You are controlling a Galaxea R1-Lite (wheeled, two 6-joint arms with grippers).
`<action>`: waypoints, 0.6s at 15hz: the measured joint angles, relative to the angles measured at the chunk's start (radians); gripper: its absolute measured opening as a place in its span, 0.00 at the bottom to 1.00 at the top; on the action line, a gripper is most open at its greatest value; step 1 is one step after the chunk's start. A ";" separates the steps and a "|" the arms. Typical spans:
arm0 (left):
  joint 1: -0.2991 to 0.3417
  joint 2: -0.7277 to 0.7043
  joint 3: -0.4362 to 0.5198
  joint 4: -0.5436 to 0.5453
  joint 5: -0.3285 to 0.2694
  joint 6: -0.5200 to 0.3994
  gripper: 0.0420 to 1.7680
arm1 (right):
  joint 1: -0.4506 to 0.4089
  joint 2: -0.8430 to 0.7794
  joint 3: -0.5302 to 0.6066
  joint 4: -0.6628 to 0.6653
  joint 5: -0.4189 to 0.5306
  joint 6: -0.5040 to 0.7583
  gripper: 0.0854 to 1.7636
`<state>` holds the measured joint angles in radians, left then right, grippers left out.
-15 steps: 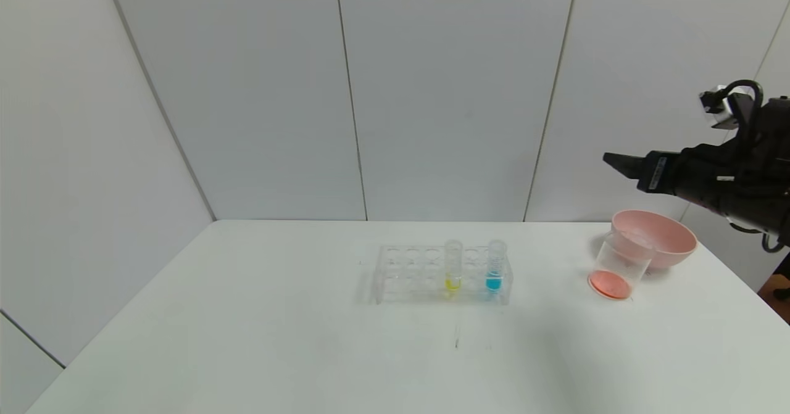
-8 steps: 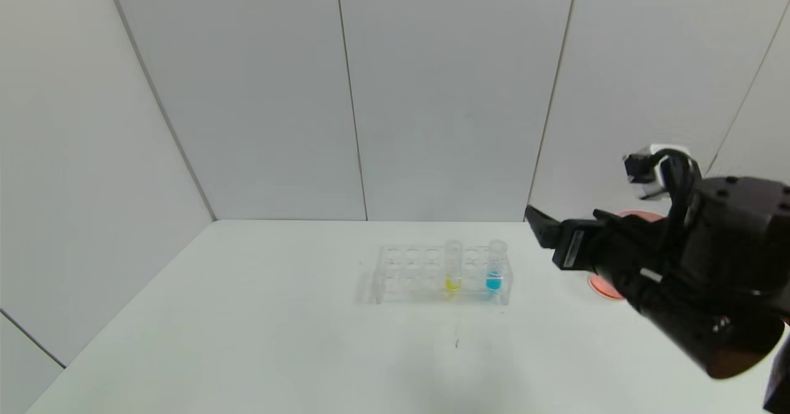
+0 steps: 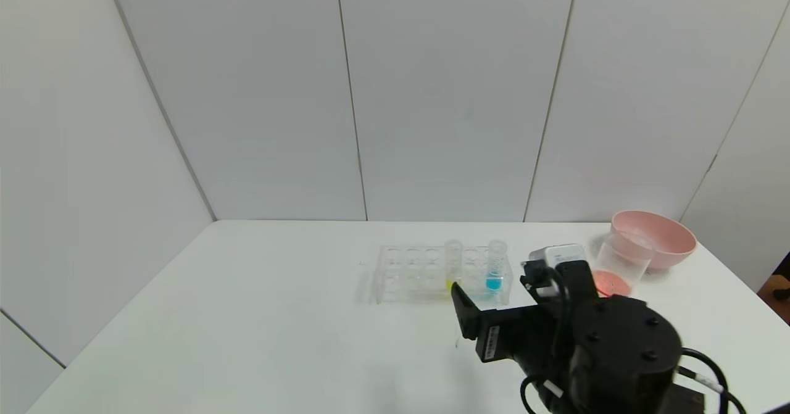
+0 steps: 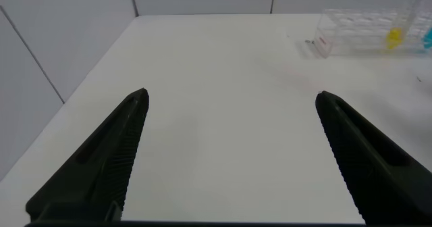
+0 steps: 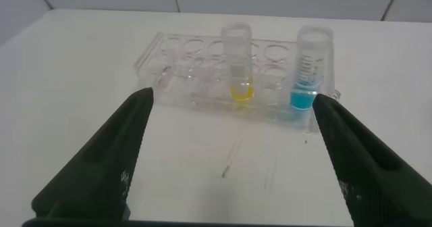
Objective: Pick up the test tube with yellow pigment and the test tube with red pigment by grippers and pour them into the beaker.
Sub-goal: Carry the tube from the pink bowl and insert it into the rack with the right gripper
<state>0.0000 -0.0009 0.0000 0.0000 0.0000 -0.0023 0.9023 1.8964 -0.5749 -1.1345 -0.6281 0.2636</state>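
Right gripper [image 5: 233,156]: well above the table [image 3: 259,315], just in front of the tube rack [image 3: 419,272]; fingers spread wide, nothing between them. In its wrist view the yellow tube lies between the two finger tips, farther off.
Left gripper [image 4: 233,153]: seen only in its wrist view, over bare table well away from the rack; fingers wide apart, empty.
Yellow tube [image 5: 237,65]: upright in the rack, yellow liquid at its tip.
Blue tube [image 5: 310,68]: upright in the rack, beside the yellow one with one hole between them.
Red tube: cannot find it in any view.
Beaker [image 3: 620,266]: on the table right of the rack, touching the pink bowl [image 3: 657,235]; orange-red liquid at its bottom.
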 joint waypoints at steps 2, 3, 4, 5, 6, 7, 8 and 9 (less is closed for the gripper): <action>0.000 0.000 0.000 0.000 0.000 0.000 1.00 | -0.006 0.080 -0.069 0.004 0.005 0.008 0.96; 0.000 0.000 0.000 0.000 0.000 0.000 1.00 | -0.012 0.116 -0.100 0.011 0.007 0.009 0.96; 0.000 0.000 0.000 0.000 0.000 0.000 1.00 | -0.020 0.152 -0.137 0.025 0.007 0.009 0.96; 0.000 0.000 0.000 0.000 0.000 0.000 1.00 | -0.031 0.188 -0.181 0.044 0.007 0.009 0.96; 0.000 0.000 0.000 0.000 0.000 0.000 1.00 | -0.044 0.222 -0.230 0.066 0.007 0.009 0.96; 0.000 0.000 0.000 0.000 0.000 0.000 1.00 | -0.056 0.248 -0.271 0.089 0.008 0.009 0.96; 0.000 0.000 0.000 0.000 0.000 0.000 1.00 | -0.071 0.274 -0.320 0.119 0.010 0.009 0.96; 0.000 0.000 0.000 0.000 0.000 0.000 1.00 | -0.084 0.297 -0.363 0.148 0.020 0.009 0.96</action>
<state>0.0000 -0.0009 0.0000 0.0000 0.0000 -0.0023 0.8183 2.1936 -0.9377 -0.9864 -0.6077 0.2726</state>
